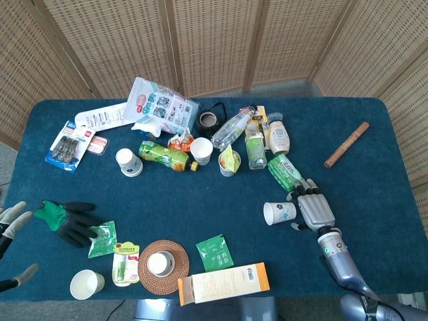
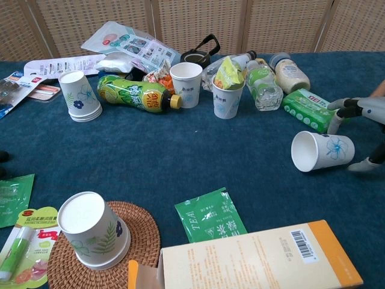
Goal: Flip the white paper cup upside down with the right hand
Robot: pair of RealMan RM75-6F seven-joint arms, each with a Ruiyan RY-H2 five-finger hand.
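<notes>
The white paper cup (image 1: 279,212) with a blue flower print lies on its side on the blue tablecloth, its mouth facing the robot's left; the chest view also shows the cup (image 2: 322,151). My right hand (image 1: 315,209) is just to the right of the cup's base, with its fingers (image 2: 352,106) spread and nothing in it. Its thumb (image 2: 363,164) rests low on the cloth near the base. My left hand (image 1: 9,224) shows at the left edge of the head view, with fingers apart and nothing in them.
A green wipes pack (image 1: 286,169) lies just beyond the right hand. Behind it are bottles (image 1: 255,147), further cups (image 1: 201,150) and snack packs. A tea sachet (image 1: 215,252), a cardboard box (image 1: 224,283) and an upturned cup on a coaster (image 1: 160,263) lie near the front edge.
</notes>
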